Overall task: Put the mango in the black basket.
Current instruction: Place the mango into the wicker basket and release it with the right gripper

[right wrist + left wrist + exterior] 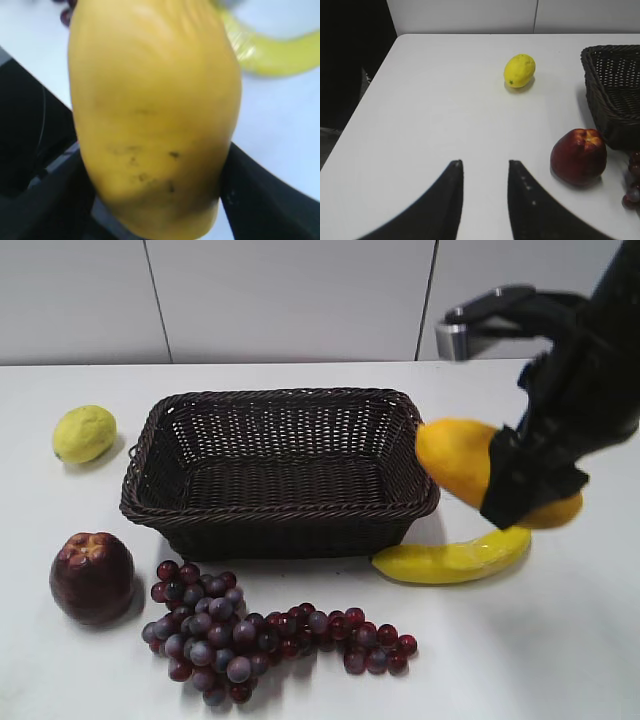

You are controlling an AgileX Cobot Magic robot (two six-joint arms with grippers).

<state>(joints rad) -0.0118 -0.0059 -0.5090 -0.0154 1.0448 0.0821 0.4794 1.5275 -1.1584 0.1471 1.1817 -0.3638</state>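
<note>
The plump orange-yellow mango (455,458) hangs in my right gripper (520,485), lifted off the table just right of the black basket (280,400), its left end over the basket's right rim. In the right wrist view the mango (150,110) fills the frame between the black fingers, which are shut on it. The black wicker basket looks empty; its left corner shows in the left wrist view (612,95). My left gripper (484,167) is open and empty over bare table at the left.
A yellow banana (455,558) lies below the mango, also in the right wrist view (270,55). A lemon (84,433) (519,70) lies left of the basket. A dark red apple (92,577) (578,156) and purple grapes (250,635) lie in front.
</note>
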